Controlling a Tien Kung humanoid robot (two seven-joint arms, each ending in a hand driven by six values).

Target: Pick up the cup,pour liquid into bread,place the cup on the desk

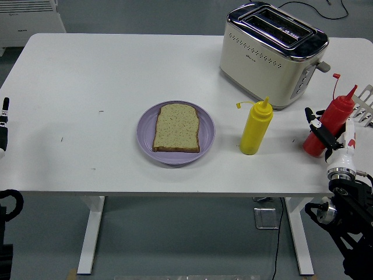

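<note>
Here, the red squeeze bottle (pixel 331 123), standing in for the task's cup, is judged light, soft-walled and a little slippery, best taken around its lower body. It is tilted near the table's (pixel 87 76) right edge, clamped around its middle by the right hand (pixel 326 137). The bread (pixel 176 128) is seen well apart, toward the middle, beyond the yellow bottle (pixel 256 127).

A toaster (pixel 273 53) sits at the back. A yellow bottle (pixel 256 127) stands near its front.
</note>
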